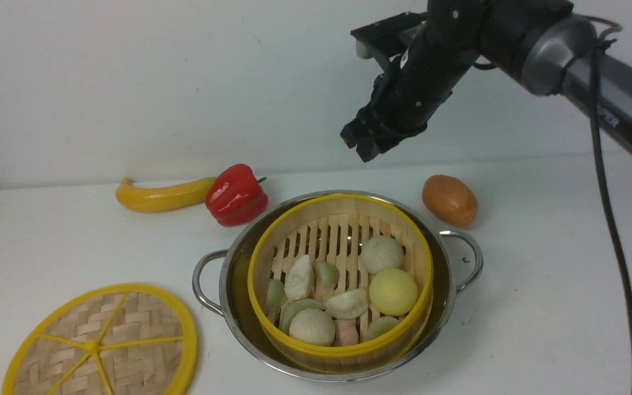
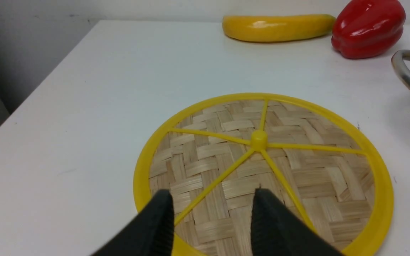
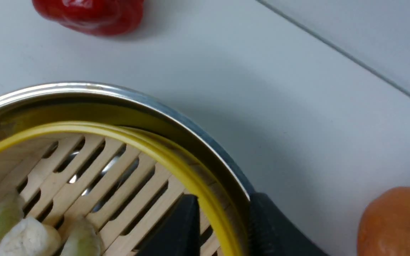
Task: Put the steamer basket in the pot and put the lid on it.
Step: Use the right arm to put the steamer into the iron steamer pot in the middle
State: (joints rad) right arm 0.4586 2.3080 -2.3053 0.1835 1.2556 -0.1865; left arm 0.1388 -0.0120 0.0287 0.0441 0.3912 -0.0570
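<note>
The steamer basket (image 1: pixel 343 356), holding pale dumplings and buns, sits inside the steel pot (image 1: pixel 449 285). My right gripper (image 1: pixel 368 140) hangs in the air above the pot's far rim, open and holding nothing. In the right wrist view the basket's yellow rim (image 3: pixel 137 140) and the pot's rim (image 3: pixel 119 92) show far below the right gripper (image 3: pixel 222 202). The lid (image 1: pixel 102 345) lies flat on the table at the near left. My left gripper (image 2: pixel 212 199) is open well above the table at the lid's near side, gripping nothing; it is out of the front view.
A yellow banana (image 1: pixel 162 195) and a red pepper (image 1: pixel 236 195) lie behind the pot to the left. A brown potato (image 1: pixel 450 200) lies behind it to the right. The pot's loop handle (image 2: pixel 408 71) sticks out towards the lid.
</note>
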